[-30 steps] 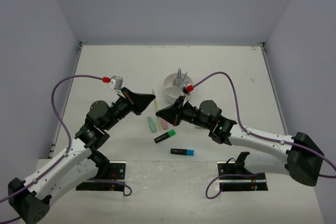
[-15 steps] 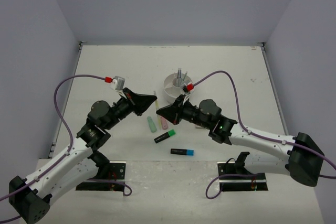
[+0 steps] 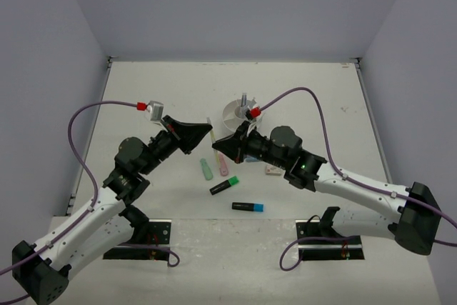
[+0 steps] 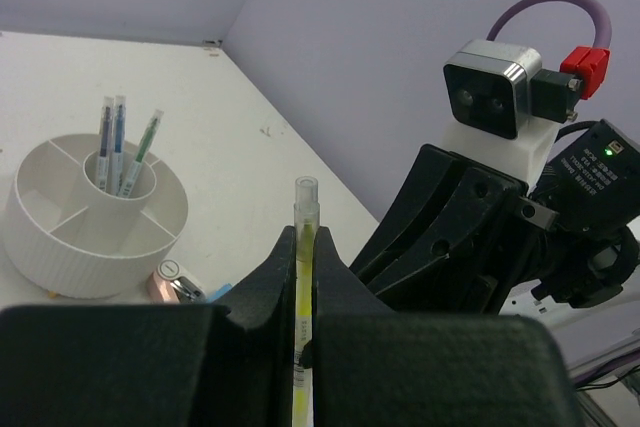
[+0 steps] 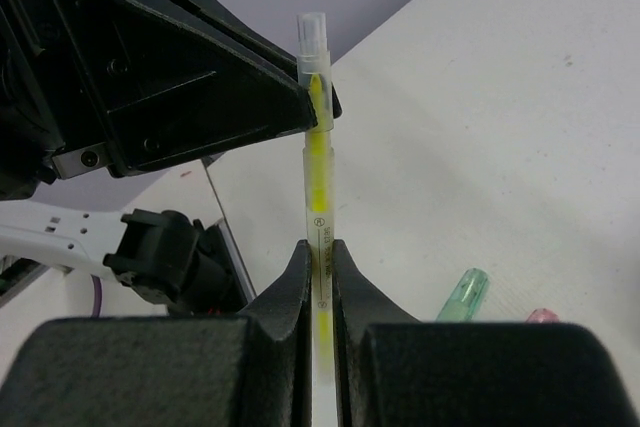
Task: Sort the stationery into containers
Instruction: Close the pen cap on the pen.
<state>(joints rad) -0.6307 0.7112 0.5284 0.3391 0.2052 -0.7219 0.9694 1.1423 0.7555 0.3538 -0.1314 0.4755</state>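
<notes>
A thin clear pen with yellow ink point(image 3: 211, 138) is held off the table between both grippers. My left gripper point(image 4: 304, 239) is shut on one end of the pen point(image 4: 304, 209). My right gripper point(image 5: 320, 252) is shut on the pen's point(image 5: 318, 147) other half. The two grippers meet tip to tip, left point(image 3: 207, 133) and right point(image 3: 216, 146). The round white organiser point(image 3: 230, 114) stands just behind them, with three pens point(image 4: 122, 142) upright in its central cup. A mint marker point(image 3: 206, 169), pink marker point(image 3: 223, 167), green highlighter point(image 3: 224, 187), blue highlighter point(image 3: 248, 206) and pale eraser point(image 3: 272, 171) lie on the table.
The organiser's wedge compartments point(image 4: 60, 267) look empty in the left wrist view. A small pinkish item point(image 4: 175, 282) lies beside its wall. Purple cables arc over both arms. Grey walls enclose the white table on three sides.
Both grippers have risen slightly and shifted toward the organiser with the pen between them. The right arm's lift has uncovered the pale eraser.
</notes>
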